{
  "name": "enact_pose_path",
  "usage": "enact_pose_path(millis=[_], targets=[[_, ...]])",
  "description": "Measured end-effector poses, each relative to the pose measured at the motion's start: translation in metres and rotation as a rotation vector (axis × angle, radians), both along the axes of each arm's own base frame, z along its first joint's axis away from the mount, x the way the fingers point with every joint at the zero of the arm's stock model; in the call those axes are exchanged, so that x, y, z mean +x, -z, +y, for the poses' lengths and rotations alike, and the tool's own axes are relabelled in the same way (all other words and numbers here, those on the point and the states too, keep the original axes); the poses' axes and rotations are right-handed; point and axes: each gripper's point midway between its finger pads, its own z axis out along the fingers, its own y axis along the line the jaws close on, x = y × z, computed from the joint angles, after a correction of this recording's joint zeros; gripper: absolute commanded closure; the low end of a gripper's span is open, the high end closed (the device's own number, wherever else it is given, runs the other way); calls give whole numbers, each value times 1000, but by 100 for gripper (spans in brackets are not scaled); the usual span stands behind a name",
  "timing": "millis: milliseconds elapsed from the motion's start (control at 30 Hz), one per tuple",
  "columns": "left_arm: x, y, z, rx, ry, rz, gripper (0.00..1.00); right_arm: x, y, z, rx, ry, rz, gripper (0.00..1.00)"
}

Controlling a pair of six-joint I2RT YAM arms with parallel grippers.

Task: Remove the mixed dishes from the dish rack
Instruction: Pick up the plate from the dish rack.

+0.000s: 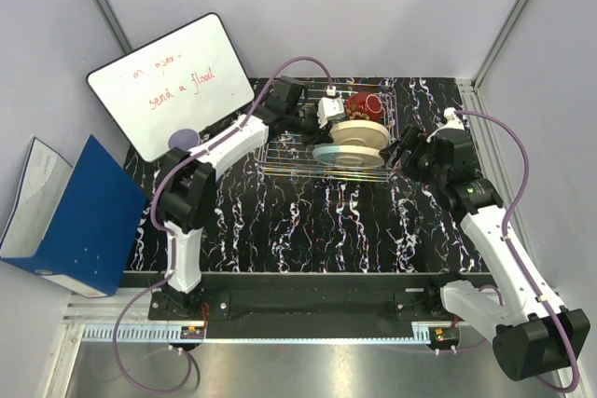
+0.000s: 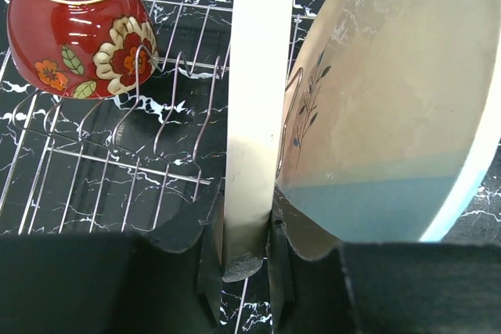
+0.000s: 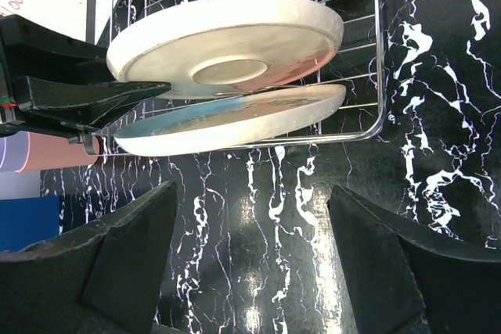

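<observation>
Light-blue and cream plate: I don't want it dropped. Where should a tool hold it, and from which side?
Probably its rim, from the right. The light-blue and cream plate stands tilted on edge in the dish rack, so only the thin rim fits between jaws; the left tool clamps the pink and cream plate at the left end, while the open right tool faces the free end.

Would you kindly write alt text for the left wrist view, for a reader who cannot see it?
The left end effector grips the rim of a cream plate, seen edge-on. A blue and cream plate stands to its right, and a red patterned bowl rests in the wire rack at upper left.
</observation>
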Motion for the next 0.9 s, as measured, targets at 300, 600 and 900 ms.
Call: enact_pose_path(millis=[300,600,900], targets=[[6,-5,0,4,-56,10,100,-1,-3,0,11,5,-6,14],[16,-23,2,2,-136,12,100,-3,-10,0,20,6,-28,14],[30,-40,10,-2,-214,-11,100,-7,-18,-1,26,6,-56,14]])
